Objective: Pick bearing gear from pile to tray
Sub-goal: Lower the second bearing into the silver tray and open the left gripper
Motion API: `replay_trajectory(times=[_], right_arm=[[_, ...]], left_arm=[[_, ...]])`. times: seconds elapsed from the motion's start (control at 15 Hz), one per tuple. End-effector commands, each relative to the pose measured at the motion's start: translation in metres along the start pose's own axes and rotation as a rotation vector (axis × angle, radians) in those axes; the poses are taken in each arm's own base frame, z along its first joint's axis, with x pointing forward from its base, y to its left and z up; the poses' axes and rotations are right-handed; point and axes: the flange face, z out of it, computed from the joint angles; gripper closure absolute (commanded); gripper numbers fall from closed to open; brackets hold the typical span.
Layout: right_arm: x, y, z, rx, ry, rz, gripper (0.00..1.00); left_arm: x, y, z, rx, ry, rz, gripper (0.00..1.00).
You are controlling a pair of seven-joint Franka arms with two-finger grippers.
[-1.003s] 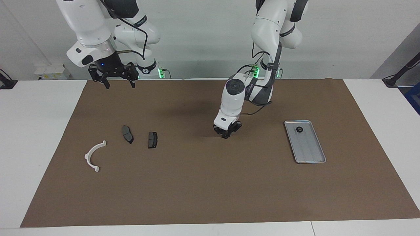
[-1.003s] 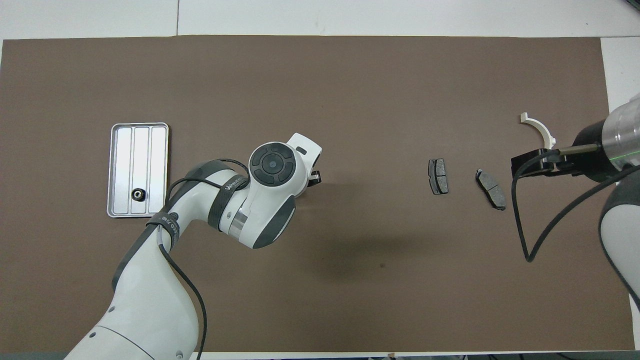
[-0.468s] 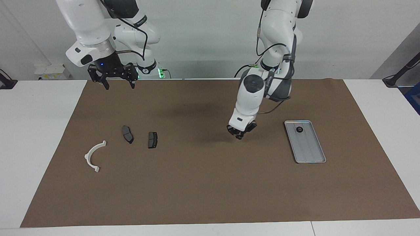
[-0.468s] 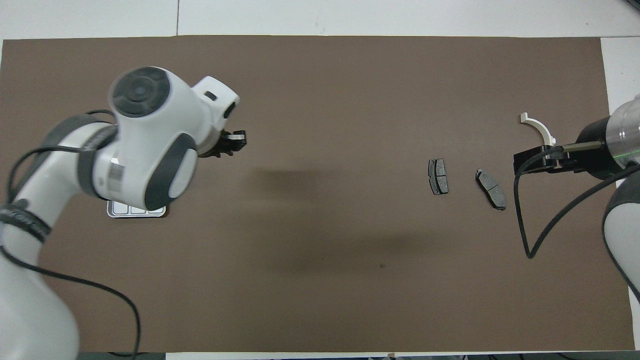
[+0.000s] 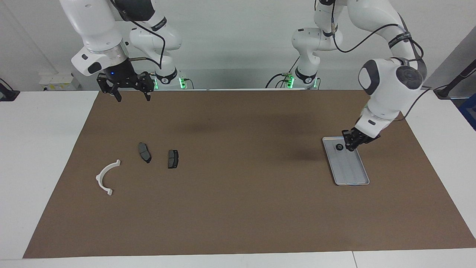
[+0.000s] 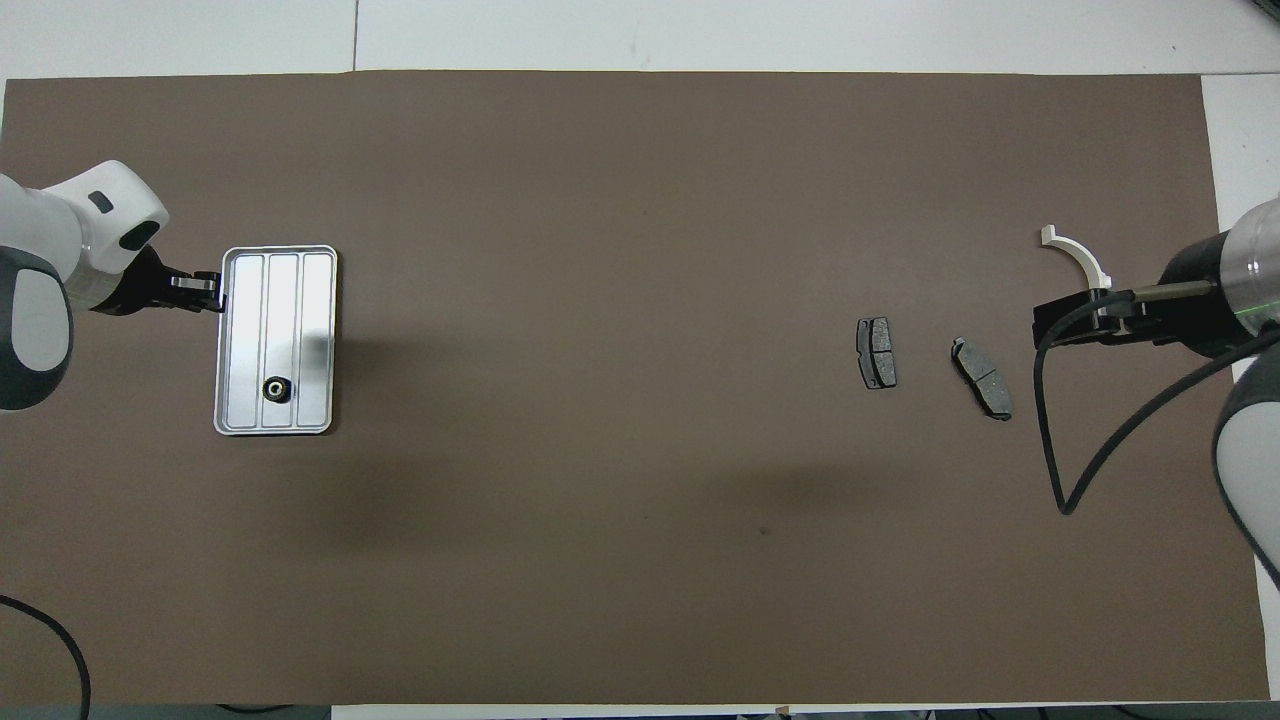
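**Figure: tabletop with tray and loose parts, seen from the room.**

- **Task object:** the bearing gear [image 5: 339,147] [image 6: 276,389] is a small black round piece with a pale centre; it lies flat in the tray [image 5: 351,182] [image 6: 300,300], in the middle channel at the end nearer the robots.
- **Tray:** shallow, silver-grey and ribbed lengthwise, with a raised rim and rounded corners; it sits on the brown mat [image 5: 238,208] toward the left arm's end of the tabletop.
- **Left claw** [image 5: 350,144] [image 6: 205,290]: it hangs over the tray's rim on the side toward the left arm's end, just beside the gear in the facing view; the tips are slightly apart; whether any small part is pinched between them cannot be told.
- **Right claw** [image 5: 133,97]: it waits, raised over the mat's edge nearest the robots at the right arm's end, with its fingers spread apart and nothing in them.
- **Remaining parts:** two dark grey brake pads [image 5: 144,152] [image 5: 173,158] [image 6: 982,377] [image 6: 876,352] lie side by side but apart; a white curved bracket [image 5: 99,178] [image 6: 1080,258] lies farther from the robots than the pads and closer to the mat's end.
- **Open room:** a broad stretch of bare mat lies between the pads and the tray; the mat's margin runs well clear of the tray's outer side.
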Motion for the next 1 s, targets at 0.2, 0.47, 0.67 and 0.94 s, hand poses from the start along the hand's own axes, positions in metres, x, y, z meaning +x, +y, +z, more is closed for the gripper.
replay_trajectory(times=[0.2,0.47,0.67,0.94], right_arm=[[0.000,0.004,-0.002,0.024,0.013,0.002,0.00],[0.000,0.006,-0.002,0.024,0.013,0.003,0.00],[-0.001,0.006,-0.002,0.024,0.013,0.007,0.00],[-0.001,0.005,-0.002,0.023,0.013,0.005,0.00]], left_arm=[[-0.006,0.014,0.064,0.007,0.040,0.018,1.00],[-0.007,0.018,0.085,0.010,0.046,0.024,1.00],[-0.016,0.020,0.099,0.014,0.062,0.024,1.00],[-0.016,0.022,0.098,0.008,0.035,0.029,0.66]])
